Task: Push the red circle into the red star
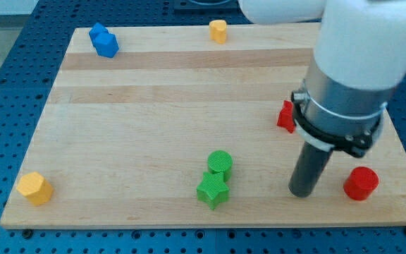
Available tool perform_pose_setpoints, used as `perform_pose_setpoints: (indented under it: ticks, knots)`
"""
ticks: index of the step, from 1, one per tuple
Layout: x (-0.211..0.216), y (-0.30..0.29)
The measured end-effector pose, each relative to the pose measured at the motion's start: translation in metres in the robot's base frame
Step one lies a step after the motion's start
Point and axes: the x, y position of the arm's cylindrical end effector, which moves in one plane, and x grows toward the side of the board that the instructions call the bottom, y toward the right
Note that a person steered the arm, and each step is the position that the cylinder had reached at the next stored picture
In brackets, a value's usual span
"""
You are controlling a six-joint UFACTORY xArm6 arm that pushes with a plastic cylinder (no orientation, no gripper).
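The red circle (361, 183) is seen lying flat near the wooden board's (154, 134) lower right corner, with my tip (302, 192) set down just to its left and apart from it, clamped on nothing. The red star (285, 116) is placed above the tip, partly hidden behind the arm. Farther left a green circle (220, 163) is found touching a green star (213, 190).

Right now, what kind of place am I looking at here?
Probably a robotics lab bench: a wooden board sits on a blue perforated table, with small blocks such as the red circle and the red star, and my tip between them.
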Motion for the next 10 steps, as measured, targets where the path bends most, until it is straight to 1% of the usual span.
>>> perform_pose_setpoints:
  ticks: [2,4,6,7,8,9,10]
  knots:
    - [0.034,0.049]
    - [0.028,0.150]
    - [0.011,0.115]
    - [-0.005,0.101]
    - [-0.007,0.075]
    - [-0.001,0.056]
    - [0.018,0.033]
